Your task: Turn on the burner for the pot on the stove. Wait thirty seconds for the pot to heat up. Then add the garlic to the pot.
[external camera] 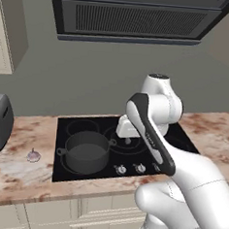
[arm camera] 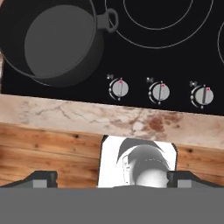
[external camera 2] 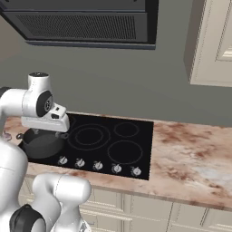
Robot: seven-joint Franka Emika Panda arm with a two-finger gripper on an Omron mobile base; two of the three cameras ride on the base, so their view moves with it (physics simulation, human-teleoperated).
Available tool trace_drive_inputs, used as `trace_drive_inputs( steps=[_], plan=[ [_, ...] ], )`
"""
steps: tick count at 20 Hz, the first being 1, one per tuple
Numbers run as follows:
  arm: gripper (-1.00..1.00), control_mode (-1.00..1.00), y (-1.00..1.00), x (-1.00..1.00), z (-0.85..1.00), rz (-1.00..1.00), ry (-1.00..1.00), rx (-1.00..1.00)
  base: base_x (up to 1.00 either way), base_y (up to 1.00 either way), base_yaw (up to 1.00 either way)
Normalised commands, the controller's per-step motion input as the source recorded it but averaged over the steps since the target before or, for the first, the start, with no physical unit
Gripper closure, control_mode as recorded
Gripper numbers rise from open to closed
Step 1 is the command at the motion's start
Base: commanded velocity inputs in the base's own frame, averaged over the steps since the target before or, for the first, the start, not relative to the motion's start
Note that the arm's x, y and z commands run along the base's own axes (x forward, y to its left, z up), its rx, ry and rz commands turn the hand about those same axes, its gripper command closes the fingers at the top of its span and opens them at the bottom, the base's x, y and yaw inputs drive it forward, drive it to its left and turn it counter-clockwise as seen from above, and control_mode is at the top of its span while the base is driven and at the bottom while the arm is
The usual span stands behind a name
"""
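While my hand (arm camera: 112,178) hangs empty with its jaws spread wide above the stove's (external camera: 182,141) front edge, I judge the step in hand is switching on the burner under the pot (external camera: 86,151), since I see no red glow around it yet. The pot sits at the front left corner of the stove, upright, mouth up, its two loop handles lying along a line running roughly left to right. In the hand view, three knobs (arm camera: 119,88) line the front edge, the leftmost just right of the pot; which one feeds that zone I can only guess, though the small marks beside each should tell. To do this well I would come straight down on the chosen knob, centre it between the fingers, close gently, and twist about its own axis without dragging sideways. The garlic (external camera: 33,155) rests on the worktop (external camera: 14,172) left of the stove, near its edge, tip apparently upward.
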Motion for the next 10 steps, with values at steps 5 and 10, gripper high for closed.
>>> trace_drive_inputs(
  steps=[5,10],
  plan=[
    [-1.0,-1.0,0.0,0.04,-0.08,0.0,-0.01,0.0,0.0,0.0,0.0],
    [-1.0,-1.0,0.0,0.0,-0.25,0.0,0.0,0.0,0.0,0.0,0.0]
  ],
)
